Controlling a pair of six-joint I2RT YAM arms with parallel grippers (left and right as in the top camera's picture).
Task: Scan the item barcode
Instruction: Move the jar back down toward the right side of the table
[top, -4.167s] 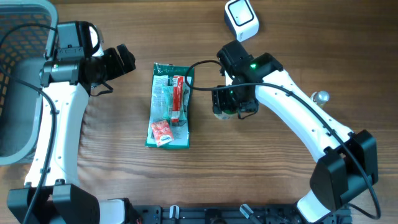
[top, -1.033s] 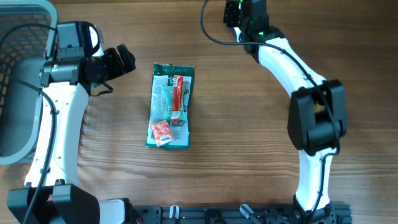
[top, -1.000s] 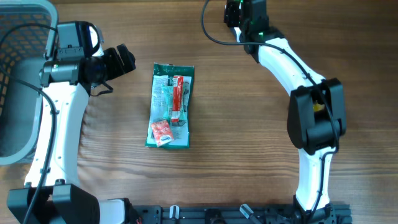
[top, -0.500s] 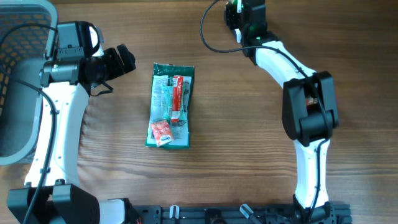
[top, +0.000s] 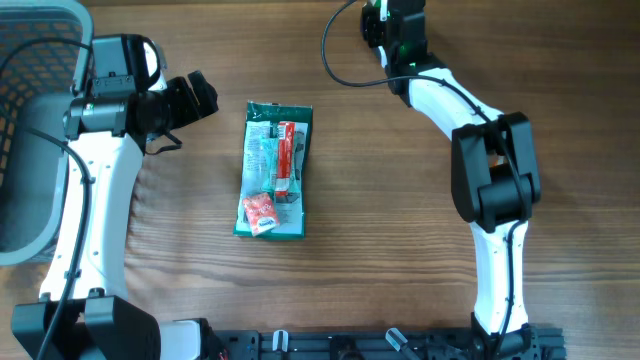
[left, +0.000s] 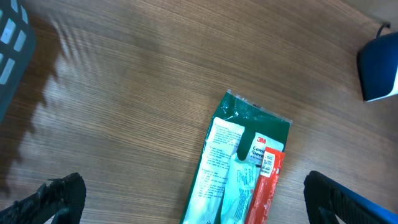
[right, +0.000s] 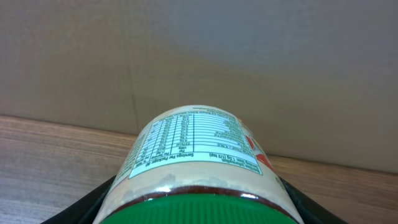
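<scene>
The item is a jar (right: 196, 155) with a green lid (right: 199, 208) and a white nutrition label facing up. My right gripper (right: 198, 186) is shut on it, a black finger (right: 99, 202) on each side. In the overhead view that gripper (top: 393, 20) sits at the table's far edge and hides the jar. No barcode shows on the jar. A bluish device (left: 379, 68) lies at the top right of the left wrist view. My left gripper (top: 200, 97) is open, with nothing held, left of the package.
A flat green package (top: 274, 170) with a red tube and a white label lies mid-table; the left wrist view shows it (left: 239, 168) between my left fingers. A grey basket (top: 30, 120) stands at the far left. A black cable (top: 335, 50) loops by the right wrist.
About four seconds ago the right gripper held the jar beside the package; it now sits at the far edge where a white scanner showed. Over the last second the gripper itself has been moving.
</scene>
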